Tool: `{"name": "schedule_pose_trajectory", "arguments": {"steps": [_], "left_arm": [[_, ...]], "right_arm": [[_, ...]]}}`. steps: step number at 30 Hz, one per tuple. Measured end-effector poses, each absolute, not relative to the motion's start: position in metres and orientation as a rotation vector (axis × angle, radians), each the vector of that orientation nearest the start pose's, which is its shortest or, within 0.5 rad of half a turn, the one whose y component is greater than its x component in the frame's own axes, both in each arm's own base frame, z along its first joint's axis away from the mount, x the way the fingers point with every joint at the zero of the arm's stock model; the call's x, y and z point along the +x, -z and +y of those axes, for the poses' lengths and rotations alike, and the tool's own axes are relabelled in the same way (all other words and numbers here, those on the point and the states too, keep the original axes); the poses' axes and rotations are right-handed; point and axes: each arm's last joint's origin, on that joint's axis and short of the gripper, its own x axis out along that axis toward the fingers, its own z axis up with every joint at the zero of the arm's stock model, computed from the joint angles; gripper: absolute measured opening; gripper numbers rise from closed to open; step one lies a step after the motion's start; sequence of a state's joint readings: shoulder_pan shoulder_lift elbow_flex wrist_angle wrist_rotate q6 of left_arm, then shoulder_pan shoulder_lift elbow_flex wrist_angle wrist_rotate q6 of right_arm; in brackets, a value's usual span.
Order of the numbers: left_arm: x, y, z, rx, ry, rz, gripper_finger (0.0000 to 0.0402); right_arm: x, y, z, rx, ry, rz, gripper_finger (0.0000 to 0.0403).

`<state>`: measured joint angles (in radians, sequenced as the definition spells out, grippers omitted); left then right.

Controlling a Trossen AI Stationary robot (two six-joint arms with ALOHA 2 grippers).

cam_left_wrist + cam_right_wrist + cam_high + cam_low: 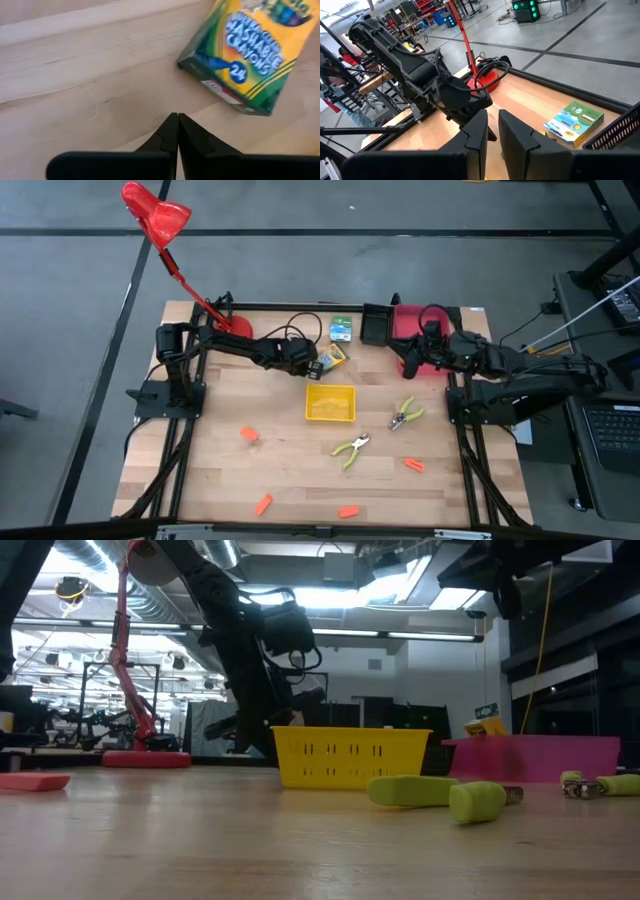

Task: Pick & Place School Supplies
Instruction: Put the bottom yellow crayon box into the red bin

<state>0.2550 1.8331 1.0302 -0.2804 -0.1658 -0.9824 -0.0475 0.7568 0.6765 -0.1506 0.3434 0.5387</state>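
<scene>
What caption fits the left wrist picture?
Left tool, shut and empty, hovers beside a crayon box on the wooden table.

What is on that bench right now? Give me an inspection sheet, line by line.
Surface: wooden table, mostly bare boards.
Job's things: crayon box near the left gripper; second box at the far edge; scissor-like tools; orange pieces scattered.
Clutter: yellow tray; red bin; black bin; red lamp.
Grippers: left gripper shut, empty, not touching the crayon box; right gripper slightly open, empty, by the red bin.
Cables: black cable looped by the lamp base.
Surroundings: laptop, grey floor.
</scene>
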Motion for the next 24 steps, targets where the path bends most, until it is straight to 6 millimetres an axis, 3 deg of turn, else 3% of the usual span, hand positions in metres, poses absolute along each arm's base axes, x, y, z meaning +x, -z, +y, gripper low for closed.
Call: {"name": "schedule_pose_trajectory", "arguments": {"steps": [5, 24], "left_arm": [[0.343, -0.151, 0.092, -0.938, -0.81, 0.702, 0.0001], [0.346, -0.146, 0.11, -0.988, -0.823, 0.629, 0.0001]], "right_arm": [[0.173, -0.3, -0.018, 0.501, 0.435, 0.14, 0.0048], [0.176, -0.298, -0.018, 0.503, 0.429, 0.158, 0.0048]]}}
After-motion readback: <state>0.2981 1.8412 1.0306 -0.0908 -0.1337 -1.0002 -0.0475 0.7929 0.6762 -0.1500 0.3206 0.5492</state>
